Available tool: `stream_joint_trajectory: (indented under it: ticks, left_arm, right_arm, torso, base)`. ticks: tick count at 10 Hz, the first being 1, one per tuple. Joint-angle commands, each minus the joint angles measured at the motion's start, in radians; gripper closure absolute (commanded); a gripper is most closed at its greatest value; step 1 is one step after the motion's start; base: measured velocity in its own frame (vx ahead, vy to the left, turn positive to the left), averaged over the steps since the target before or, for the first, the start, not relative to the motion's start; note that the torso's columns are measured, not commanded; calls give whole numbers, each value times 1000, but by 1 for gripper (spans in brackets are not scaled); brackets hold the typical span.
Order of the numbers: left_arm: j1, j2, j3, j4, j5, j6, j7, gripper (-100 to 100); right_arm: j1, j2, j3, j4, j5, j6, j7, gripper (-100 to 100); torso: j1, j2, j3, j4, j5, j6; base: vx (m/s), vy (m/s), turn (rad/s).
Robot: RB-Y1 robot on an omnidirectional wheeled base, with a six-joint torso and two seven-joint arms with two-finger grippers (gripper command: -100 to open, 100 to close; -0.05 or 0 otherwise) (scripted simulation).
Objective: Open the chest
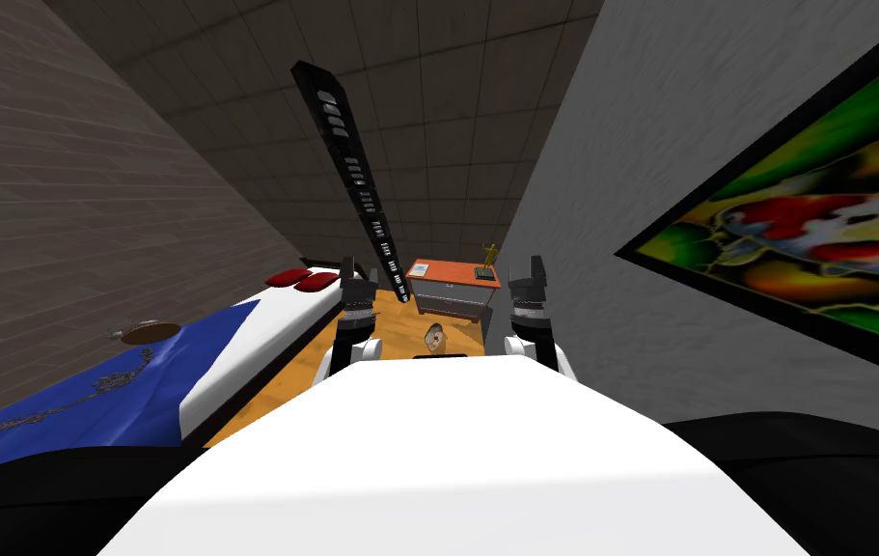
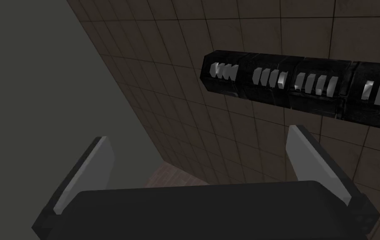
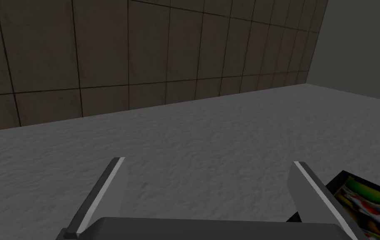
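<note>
While the chest is standing well ahead at the far end of the room, nothing of the opening is done yet: its grey front is looking flush and closed under the orange top, as far as its small showing lets me judge. The whole approach and the pull are left to do.

The left gripper and the right gripper are both being held raised in front of the torso, well apart from the chest. Seen from the wrists, the left gripper and the right gripper are each showing fingers spread wide, holding nothing.

For moving, a strip of wooden floor is running forward to the chest. The bed, with its blue cover, is edging that strip on the left, and the grey wall carrying a bright painting is closing it on the right. A small object is lying on the floor just before the chest, so the lane is probably calling for care there. A gold figure is standing on the chest's top near its right edge.
</note>
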Motion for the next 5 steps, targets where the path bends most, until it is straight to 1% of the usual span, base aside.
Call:
stream_joint_trajectory:
  ticks: [1,5]
  left_arm:
    - [0,0,0,0,0,0,0,0]
    - [0,0,0,0,0,0,0,0]
  right_arm:
    - [0,0,0,0,0,0,0,0]
    - [0,0,0,0,0,0,0,0]
  torso:
    - [0,40,-82,41,0,0]
    - [0,322,-644,322,0,0]
  base:
    - [0,0,0]
    - [0,0,0]
